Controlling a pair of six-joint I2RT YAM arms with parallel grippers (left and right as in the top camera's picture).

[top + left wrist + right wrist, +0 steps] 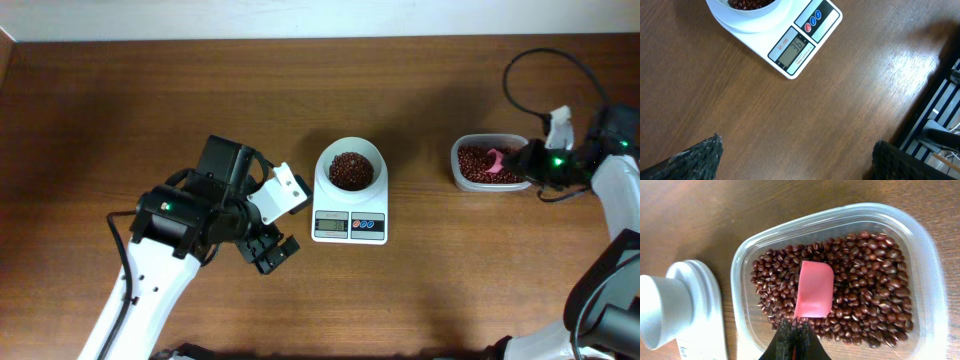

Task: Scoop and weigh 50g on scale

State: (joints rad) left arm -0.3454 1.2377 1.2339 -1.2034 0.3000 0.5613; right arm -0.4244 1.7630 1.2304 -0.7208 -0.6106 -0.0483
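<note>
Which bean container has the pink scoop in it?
The clear plastic tub on the right holds the pink scoop; the round white bowl on the scale holds only beans.

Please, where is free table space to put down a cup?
Bare wood lies between the scale and the clear tub, behind both along the far edge, and in front of the scale. Crowded: left of the scale, by the open left gripper, and at the tub, where the right gripper holds the pink scoop.
</note>
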